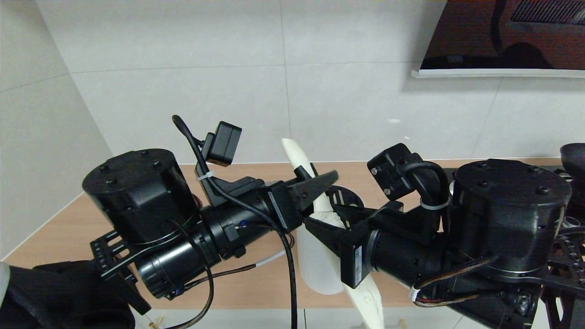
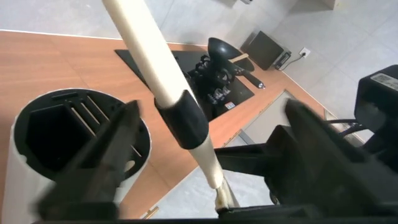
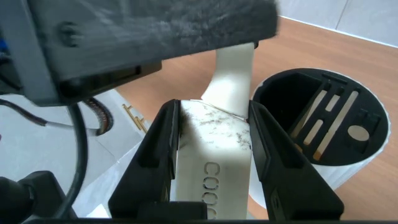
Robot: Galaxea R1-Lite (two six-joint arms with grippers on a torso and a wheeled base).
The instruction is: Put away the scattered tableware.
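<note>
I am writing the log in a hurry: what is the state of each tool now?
Left tool: open, straddling the cream utensil without gripping it.
Right tool: closed on the cream utensil.

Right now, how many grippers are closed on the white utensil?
1. The right gripper clamps the flat end of the white utensil near the holder. The left gripper stands open around its handle, not gripping.

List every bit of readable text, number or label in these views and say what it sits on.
Embossed letters on the white utensil in the right gripper: cut off at the picture's edge, no whole word reads.
Sticker on the right arm's wrist: too small to read.
Nothing else legible.
</note>
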